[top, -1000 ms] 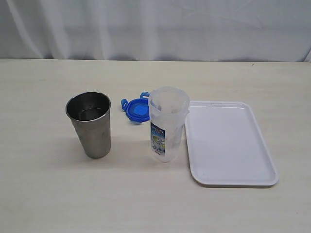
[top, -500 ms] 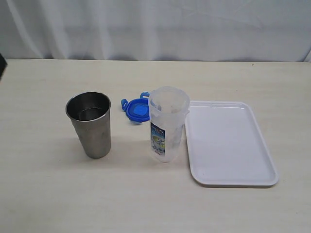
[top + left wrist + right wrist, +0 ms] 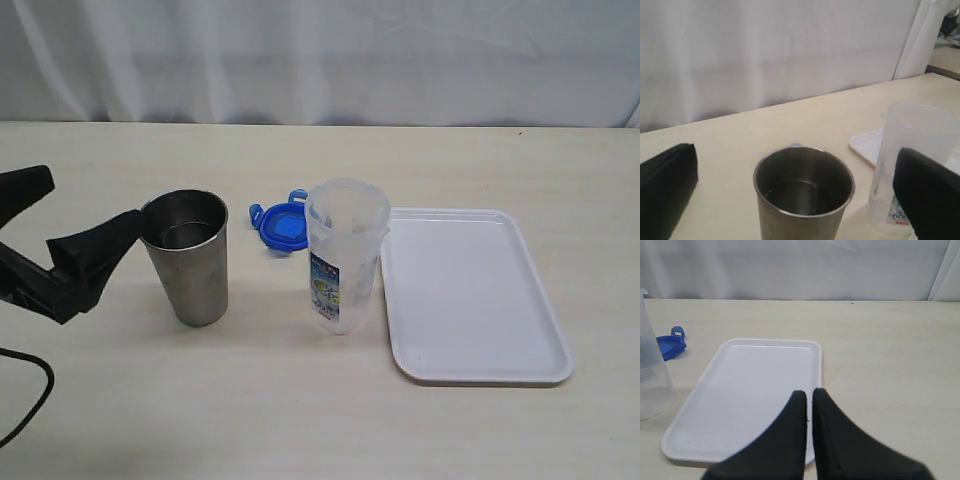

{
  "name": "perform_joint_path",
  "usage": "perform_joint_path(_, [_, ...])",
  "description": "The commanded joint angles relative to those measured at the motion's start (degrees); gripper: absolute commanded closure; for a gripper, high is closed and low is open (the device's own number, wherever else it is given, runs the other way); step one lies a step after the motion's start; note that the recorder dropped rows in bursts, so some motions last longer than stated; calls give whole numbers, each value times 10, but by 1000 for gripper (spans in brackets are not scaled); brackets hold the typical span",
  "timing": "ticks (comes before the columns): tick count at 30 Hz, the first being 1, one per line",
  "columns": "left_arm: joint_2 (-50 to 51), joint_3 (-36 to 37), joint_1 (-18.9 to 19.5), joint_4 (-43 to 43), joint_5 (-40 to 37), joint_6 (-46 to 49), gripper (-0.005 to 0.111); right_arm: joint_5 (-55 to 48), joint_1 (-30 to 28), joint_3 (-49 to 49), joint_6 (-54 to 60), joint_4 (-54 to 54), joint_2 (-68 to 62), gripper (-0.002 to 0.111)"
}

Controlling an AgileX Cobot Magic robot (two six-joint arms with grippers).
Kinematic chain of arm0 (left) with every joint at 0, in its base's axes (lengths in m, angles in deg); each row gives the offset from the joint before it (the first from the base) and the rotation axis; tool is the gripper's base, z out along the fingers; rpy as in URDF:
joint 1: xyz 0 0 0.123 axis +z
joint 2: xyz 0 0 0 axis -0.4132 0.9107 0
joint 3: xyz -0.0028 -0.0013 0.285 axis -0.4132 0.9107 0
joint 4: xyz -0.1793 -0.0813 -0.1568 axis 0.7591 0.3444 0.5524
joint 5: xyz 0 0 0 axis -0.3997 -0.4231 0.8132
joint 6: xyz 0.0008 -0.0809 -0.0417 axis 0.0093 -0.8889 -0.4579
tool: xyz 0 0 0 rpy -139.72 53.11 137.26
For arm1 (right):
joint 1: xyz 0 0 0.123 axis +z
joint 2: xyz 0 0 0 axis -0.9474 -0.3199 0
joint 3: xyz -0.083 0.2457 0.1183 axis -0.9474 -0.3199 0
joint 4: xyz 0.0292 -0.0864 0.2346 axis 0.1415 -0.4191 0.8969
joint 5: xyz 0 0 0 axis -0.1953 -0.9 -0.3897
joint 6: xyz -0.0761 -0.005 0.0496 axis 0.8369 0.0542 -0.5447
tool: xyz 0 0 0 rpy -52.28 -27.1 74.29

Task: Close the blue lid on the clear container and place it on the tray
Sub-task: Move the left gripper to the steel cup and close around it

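The clear container (image 3: 343, 255) stands upright and open-topped at the table's middle, just left of the white tray (image 3: 470, 295). The blue lid (image 3: 282, 225) lies flat on the table behind the container and apart from it. My left gripper (image 3: 95, 197) reaches in from the left, open and empty, with one fingertip close to the steel cup's rim. In the left wrist view, its fingers (image 3: 665, 192) stand wide to either side of the cup, and the container (image 3: 915, 160) is beyond. My right gripper (image 3: 808, 392) is shut and empty, short of the tray's (image 3: 750, 390) near edge. The lid (image 3: 670, 346) and container (image 3: 652, 375) lie beyond it.
A steel cup (image 3: 190, 255) stands upright left of the container, between my left gripper and the lid. In the left wrist view the cup (image 3: 804, 190) stands between the fingers. A white curtain (image 3: 320, 60) runs behind the table's far edge.
My left gripper has come into the exterior view from the left and moved up to the steel cup. The container, lid, cup and tray have not moved.
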Motion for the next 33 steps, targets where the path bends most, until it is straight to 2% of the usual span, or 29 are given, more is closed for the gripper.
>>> perform_joint_path(1, [49,-2,-1,-4,30,38,2,0,-3,-1,4,1,4,104])
perform_joint_path(17, [241,-2,-1,9,172,143,2,0,-3,-1,4,1,4,104])
perform_joint_path(21, [299,-8,-1,5,172,176,2,0,-3,-1,4,1,4,104])
perform_joint_path(27, [373,-64,-1,-29,172,178,2,0,-3,-1,4,1,4,104])
perform_joint_path(33, [382,-91,-1,-38,172,174,2,0,-3,-1,4,1,4,104])
